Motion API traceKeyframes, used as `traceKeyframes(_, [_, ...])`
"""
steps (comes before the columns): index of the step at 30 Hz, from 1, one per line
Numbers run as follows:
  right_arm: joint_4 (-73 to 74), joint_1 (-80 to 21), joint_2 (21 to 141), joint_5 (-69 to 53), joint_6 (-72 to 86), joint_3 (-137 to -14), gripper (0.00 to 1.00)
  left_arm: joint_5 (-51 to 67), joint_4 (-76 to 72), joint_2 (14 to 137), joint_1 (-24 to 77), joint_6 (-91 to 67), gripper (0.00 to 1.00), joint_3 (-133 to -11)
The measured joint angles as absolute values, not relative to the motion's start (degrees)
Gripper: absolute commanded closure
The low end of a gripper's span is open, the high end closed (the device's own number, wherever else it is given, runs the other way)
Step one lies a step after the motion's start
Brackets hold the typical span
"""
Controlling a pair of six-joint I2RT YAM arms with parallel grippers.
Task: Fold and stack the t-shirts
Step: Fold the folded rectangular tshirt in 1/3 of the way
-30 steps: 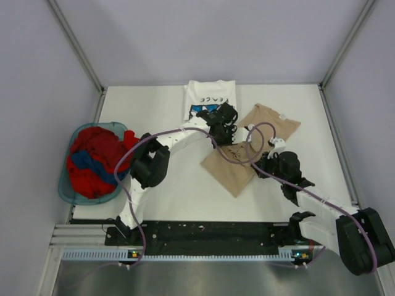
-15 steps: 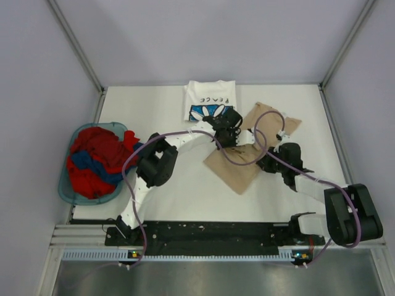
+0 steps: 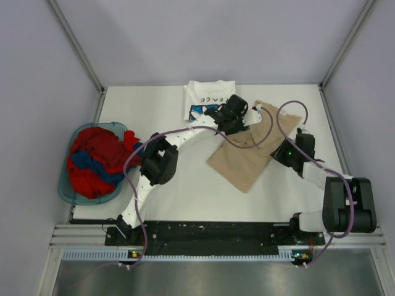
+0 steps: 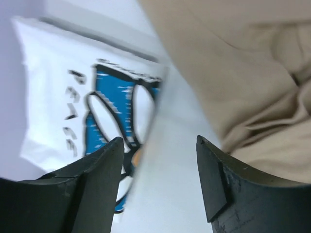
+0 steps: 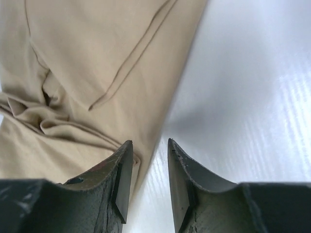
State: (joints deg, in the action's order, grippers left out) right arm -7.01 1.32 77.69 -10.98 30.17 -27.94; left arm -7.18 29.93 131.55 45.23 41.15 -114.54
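Tan shirt: lies mid-table, right of centre, set diagonally; partly folded, a wrinkled ridge across its middle in both wrist views. Not yet squared, so judged mid-fold.
White printed shirt: folded into a neat rectangle at the far edge of the table, lettering up. Likely the base of the stack; the tan shirt's far corner lies just beside it.
Red and blue shirts: heaped unfolded in the teal basket at the left edge, well apart from the fold area; judged as waiting stock.
Left gripper: fingers spread, nothing between them. It hangs over the bare strip of table between the white shirt's print and the tan shirt's edge. From above it sits at the tan shirt's far-left corner, probably to take or smooth that edge.
Right gripper: jaws apart by a narrow gap, empty; the left finger sits over the tan hem, the right one over bare table. It straddles the shirt's right edge, apparently lined up to pinch it.
Progress: one shirt folded, one in work, the basket still full.
Risk: the middle bunching may get trapped in the next fold.
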Motion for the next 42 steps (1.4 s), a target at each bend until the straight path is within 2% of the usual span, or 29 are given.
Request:
traceKeyframes(3, [-2.5,2.4,76.9,-9.4,28.3,-31.6,0.62,-8.4,30.2,131.8,44.2,38.9,0.38,-121.2])
traceKeyframes(5, [-0.4,2.4,75.0,-10.1,26.9,-33.5,0.64,-7.4,29.9,130.9,43.2,37.6,0.48,-123.3])
traceKeyframes(6, [0.4,2.4,73.9,-11.0,26.4,-34.3,0.68,-6.2,30.5,130.0,42.6,37.2,0.53,-123.1])
traceKeyframes(10, [1.9,1.1,70.3,-17.1,26.4,-36.2,0.87,3.7,32.4,120.4,40.4,38.2,0.75,-110.7])
traceKeyframes(12, [1.4,-1.4,70.3,-20.7,27.7,-36.2,0.9,8.4,34.2,114.0,40.0,39.5,0.8,-101.1])
traceKeyframes(16, [-6.6,-8.4,76.2,-28.9,32.8,-35.6,0.92,13.3,36.0,107.4,40.6,40.8,0.77,-89.2])
traceKeyframes(18, [-10.5,-10.8,81.3,-31.2,35.7,-36.1,0.91,14.5,36.2,106.9,40.9,40.4,0.72,-85.9])
traceKeyframes(22, [-13.7,-14.3,93.2,-32.6,40.7,-41.3,0.71,15.8,36.2,107.9,39.6,37.6,0.64,-82.8])
traceKeyframes(26, [-13.7,-15.1,98.8,-31.5,42.4,-48.4,0.68,17.0,33.5,108.9,36.8,36.5,0.57,-81.3])
traceKeyframes(29, [-12.9,-15.1,99.3,-30.0,43.2,-52.1,0.71,19.3,32.1,108.9,35.1,37.3,0.55,-78.9])
traceKeyframes(33, [-13.5,-15.2,101.9,-29.8,46.9,-55.4,0.83,22.0,32.4,109.1,35.7,38.0,0.53,-78.1])
traceKeyframes(37, [-14.2,-16.6,106.3,-30.3,51.6,-55.2,0.88,24.0,33.3,109.5,36.8,38.0,0.5,-78.2])
traceKeyframes(42, [-13.7,-18.1,110.9,-29.1,56.0,-55.2,0.98,22.8,36.5,114.7,37.1,37.6,0.52,-83.4])
